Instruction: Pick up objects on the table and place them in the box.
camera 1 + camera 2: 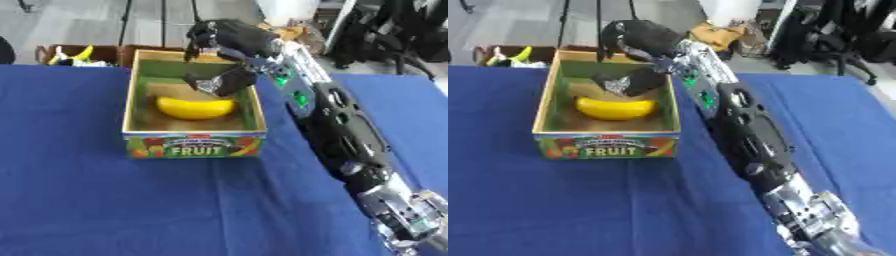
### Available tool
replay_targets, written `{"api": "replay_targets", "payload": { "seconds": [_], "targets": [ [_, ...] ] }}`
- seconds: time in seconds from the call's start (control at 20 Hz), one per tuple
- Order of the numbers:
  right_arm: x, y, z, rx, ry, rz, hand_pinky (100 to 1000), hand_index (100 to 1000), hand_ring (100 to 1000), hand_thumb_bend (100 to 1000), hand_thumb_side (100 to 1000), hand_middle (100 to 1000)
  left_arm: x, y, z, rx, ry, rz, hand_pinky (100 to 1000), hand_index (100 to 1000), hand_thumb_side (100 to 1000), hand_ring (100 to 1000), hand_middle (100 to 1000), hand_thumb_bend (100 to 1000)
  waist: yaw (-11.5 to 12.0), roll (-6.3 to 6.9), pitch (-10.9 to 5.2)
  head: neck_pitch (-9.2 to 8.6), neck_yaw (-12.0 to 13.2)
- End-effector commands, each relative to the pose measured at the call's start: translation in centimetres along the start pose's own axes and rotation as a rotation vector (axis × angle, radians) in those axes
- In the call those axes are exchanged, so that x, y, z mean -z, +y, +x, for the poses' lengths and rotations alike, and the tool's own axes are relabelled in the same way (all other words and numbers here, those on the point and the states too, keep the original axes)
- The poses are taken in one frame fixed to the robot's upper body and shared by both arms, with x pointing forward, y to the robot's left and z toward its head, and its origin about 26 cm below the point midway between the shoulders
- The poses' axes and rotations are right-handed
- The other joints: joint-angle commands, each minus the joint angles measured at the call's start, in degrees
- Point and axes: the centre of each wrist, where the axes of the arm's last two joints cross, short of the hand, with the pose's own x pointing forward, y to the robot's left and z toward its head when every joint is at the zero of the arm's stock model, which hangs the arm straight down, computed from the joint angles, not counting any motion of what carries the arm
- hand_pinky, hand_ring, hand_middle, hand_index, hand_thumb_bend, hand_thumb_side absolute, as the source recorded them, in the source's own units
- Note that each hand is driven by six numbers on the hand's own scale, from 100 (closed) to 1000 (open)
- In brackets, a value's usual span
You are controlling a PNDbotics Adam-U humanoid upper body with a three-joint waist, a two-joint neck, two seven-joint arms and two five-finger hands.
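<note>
1 banana (pixel 195 107) lies in the box (pixel 194 145); the right hand (pixel 223 42) hovers above, fingers apart, empty, apparently releasing

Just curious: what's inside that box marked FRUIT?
A yellow fruit lies inside the box, with something tan behind it. The right hand above hides the far end.

A yellow fruit (pixel 196 107) lies inside the open "FRUIT" box (pixel 194 145).

Right hand (pixel 223 47) — outstretched, fingers spread
</note>
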Motion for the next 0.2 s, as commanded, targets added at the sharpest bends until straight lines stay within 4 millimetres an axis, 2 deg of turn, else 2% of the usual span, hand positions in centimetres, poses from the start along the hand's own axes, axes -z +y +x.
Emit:
{"api": "replay_targets", "payload": {
  "seconds": [0.05,0.2],
  "targets": [
    [0.1,-3.9,2.0,0.004,-0.046,-0.139,761,711,824,162,808,553,0.9,0.4,0.6,0.01,-0.04,-0.008,524,697,1000,728,578,100,-0.1,0.61,-1.75,-0.11,0.4],
    [0.2,-5.1,4.6,0.083,-0.083,-0.236,754,704,804,100,809,538,0.9,0.4,0.6,0.01,-0.037,-0.003,525,697,1000,728,578,100,-0.6,0.99,-2.08,0.3,2.0]
  ]
}}
